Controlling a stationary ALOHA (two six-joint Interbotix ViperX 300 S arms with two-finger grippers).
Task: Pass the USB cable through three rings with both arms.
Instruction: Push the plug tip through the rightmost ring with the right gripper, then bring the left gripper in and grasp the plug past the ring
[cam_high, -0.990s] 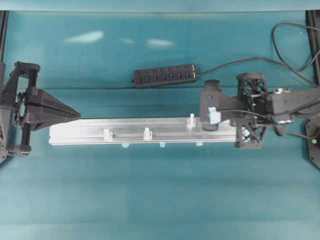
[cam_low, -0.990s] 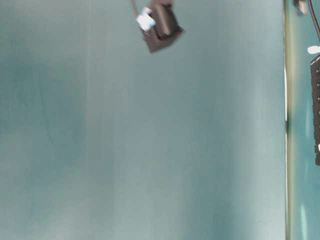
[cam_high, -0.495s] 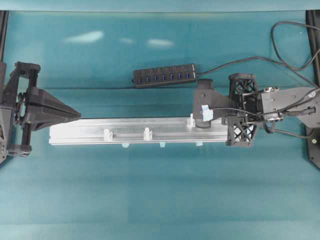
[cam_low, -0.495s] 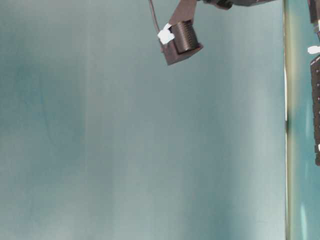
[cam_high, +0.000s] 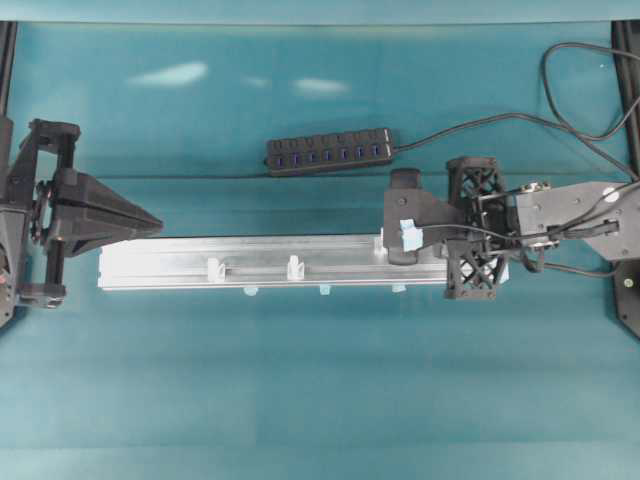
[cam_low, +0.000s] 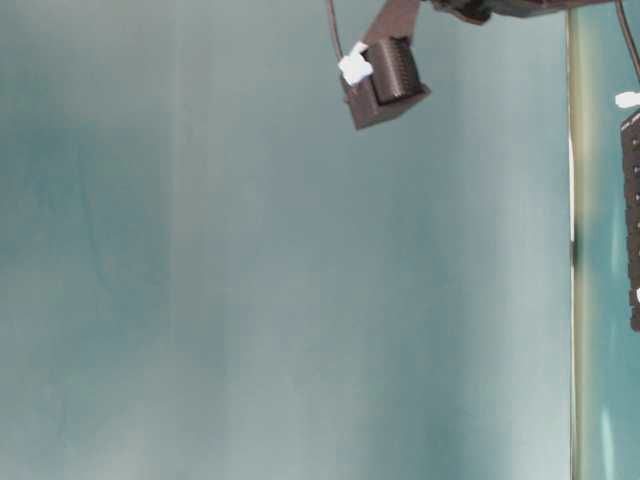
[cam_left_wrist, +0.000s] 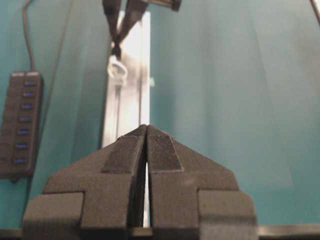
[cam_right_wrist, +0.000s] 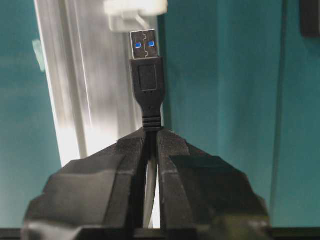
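My left pincer (cam_high: 150, 222) waits clamped together, empty, at the rail's (cam_high: 160, 262) near end. My right pincer (cam_right_wrist: 150, 134), clamped on the USB cable (cam_right_wrist: 147, 80), has just slid closer: plug tip right before the first ring (cam_right_wrist: 134, 11), ready to thread.

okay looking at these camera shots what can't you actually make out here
- Nearest ring, right wrist view: cut off by the top edge, blurred; whether the USB plug is lined up with it is unclear.
- That ring, overhead view: mostly hidden under the right gripper.
- Rail, table-level view: out of frame.
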